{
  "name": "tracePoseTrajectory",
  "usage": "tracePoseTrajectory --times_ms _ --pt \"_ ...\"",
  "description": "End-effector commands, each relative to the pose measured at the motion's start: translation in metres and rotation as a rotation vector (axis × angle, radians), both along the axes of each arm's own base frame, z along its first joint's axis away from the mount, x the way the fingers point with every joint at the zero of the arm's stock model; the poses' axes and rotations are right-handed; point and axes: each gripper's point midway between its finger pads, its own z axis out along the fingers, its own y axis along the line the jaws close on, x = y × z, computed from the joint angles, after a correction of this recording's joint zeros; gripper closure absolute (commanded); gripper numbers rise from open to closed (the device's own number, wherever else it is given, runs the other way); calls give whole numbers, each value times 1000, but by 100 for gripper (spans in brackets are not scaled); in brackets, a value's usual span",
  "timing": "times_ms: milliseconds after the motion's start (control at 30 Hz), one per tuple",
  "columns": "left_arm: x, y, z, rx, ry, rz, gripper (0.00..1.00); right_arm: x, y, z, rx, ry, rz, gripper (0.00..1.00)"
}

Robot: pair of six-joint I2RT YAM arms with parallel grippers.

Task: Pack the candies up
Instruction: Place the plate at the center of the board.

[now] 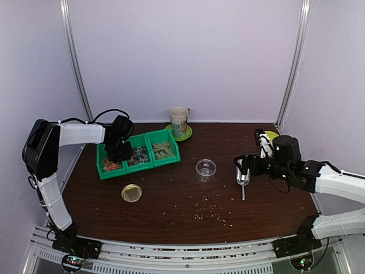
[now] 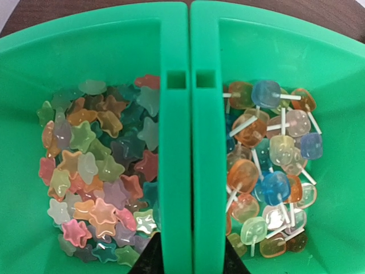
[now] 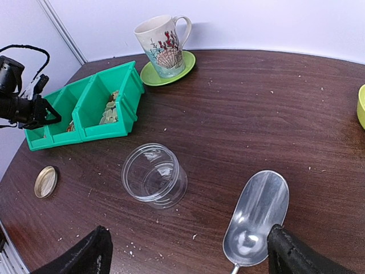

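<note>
The candies fill three joined green bins (image 1: 171, 158). In the left wrist view one bin holds star pieces (image 2: 97, 182) and the one beside it lollipop pieces (image 2: 274, 171), all in mixed colours. My left gripper (image 2: 188, 260) reaches down into these bins (image 1: 120, 150), one finger on each side of the two touching inner walls (image 2: 190, 171), pressed against them. The clear jar (image 3: 154, 175) stands open and empty mid-table (image 1: 206, 169). My right gripper (image 3: 193, 254) is wide open and empty, well above the table (image 1: 244, 167), with a metal scoop (image 3: 258, 217) lying by its right finger.
The round tan lid (image 1: 132, 193) lies near the front left (image 3: 45, 181). A patterned mug (image 1: 179, 121) stands on a green saucer (image 1: 187, 135) at the back. A yellow-green dish edge (image 3: 361, 105) sits at the right. Small crumbs (image 1: 211, 212) are scattered near the front.
</note>
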Motion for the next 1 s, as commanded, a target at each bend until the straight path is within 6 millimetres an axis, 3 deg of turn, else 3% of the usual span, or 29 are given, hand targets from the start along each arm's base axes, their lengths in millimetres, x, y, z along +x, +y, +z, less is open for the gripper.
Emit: tracePoseTrajectory --times_ms 0,200,500,733,967 --pt "-23 -37 -16 -134 51 14 74 0 -1 1 0 -17 -13 6" --pt "-34 -69 -11 -161 48 -16 66 0 0 1 -4 -16 -11 6" --pt "-38 -96 6 -209 27 -52 47 0 3 -1 -15 -12 -1 4" --pt "-41 -118 22 -251 6 -95 23 -3 9 -1 -21 -20 26 2" --pt "-39 -148 29 -312 -9 -150 19 -4 17 -2 -37 -22 53 2"
